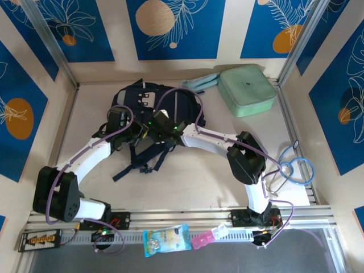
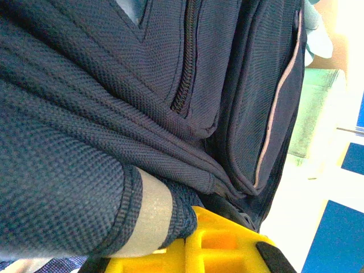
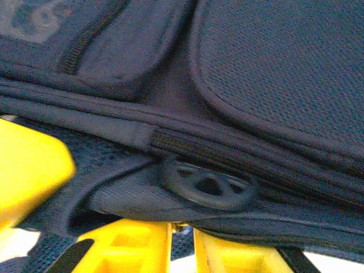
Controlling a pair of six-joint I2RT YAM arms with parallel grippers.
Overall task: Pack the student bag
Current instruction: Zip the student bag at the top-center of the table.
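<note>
both grippers at the student bag [image 1: 149, 94], far centre of table [image 1: 193, 176]
left gripper [image 1: 135, 132] clenched on a fold of its navy fabric; right gripper [image 1: 158, 124] pressed at a round zip pull [image 3: 207, 185], can't tell if clamped; mint case [image 1: 247, 91] far right.

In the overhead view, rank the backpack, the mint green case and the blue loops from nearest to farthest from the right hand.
1. student bag, centre, directly at the right hand.
2. mint green case, back right corner.
3. blue loops, right edge of the table, farthest.
</note>
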